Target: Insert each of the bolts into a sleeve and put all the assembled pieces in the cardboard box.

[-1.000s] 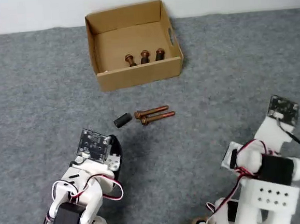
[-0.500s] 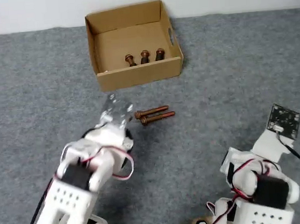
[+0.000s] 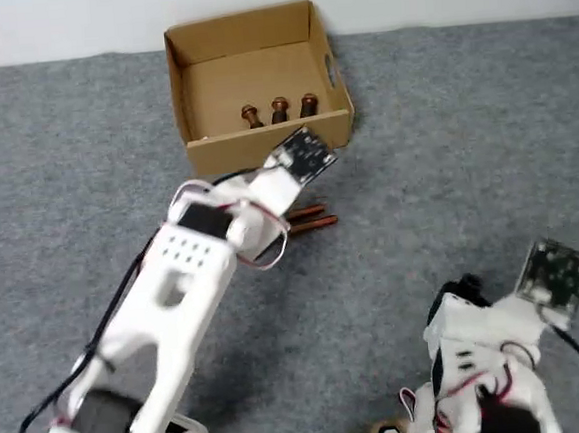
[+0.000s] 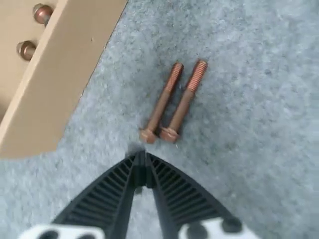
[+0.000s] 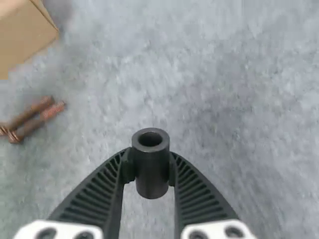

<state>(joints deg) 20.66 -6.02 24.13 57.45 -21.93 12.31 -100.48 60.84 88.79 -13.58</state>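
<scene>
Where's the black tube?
In the right wrist view, the black sleeve is pinched in the right claw, over the grey mat, apart from the two bolts.

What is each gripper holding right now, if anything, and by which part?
Right gripper clamps the black sleeve by its outer sides. Left gripper is shut with nothing visible in it, just short of two bolts.

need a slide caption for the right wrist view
Right arm's fingers shut on a black sleeve, bore toward the camera, with two bolts lying side by side on the grey carpet beyond.
</scene>
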